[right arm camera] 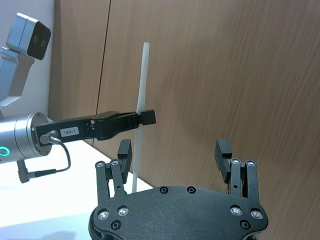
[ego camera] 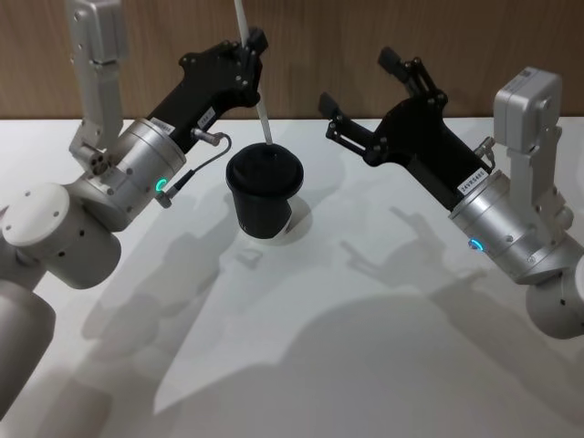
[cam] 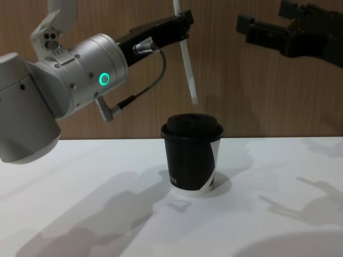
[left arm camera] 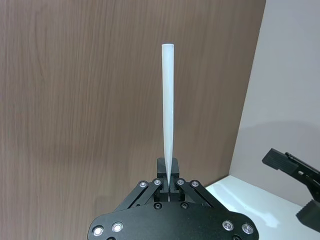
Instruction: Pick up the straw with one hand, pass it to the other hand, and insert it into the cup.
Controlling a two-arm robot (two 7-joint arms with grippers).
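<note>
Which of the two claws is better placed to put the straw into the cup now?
The left claw. It is shut on the straw, whose lower end hangs just above the lidded coffee cup. The right claw is open, holding nothing, off to the side.

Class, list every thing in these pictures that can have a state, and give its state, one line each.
straw: held nearly upright, its lower end just above the lid, not yet inserted.
cup: upright on the table, domed lid on.
left tool: shut on the straw, raised above the cup.
right tool: open and empty, raised off to the cup's right.
</note>
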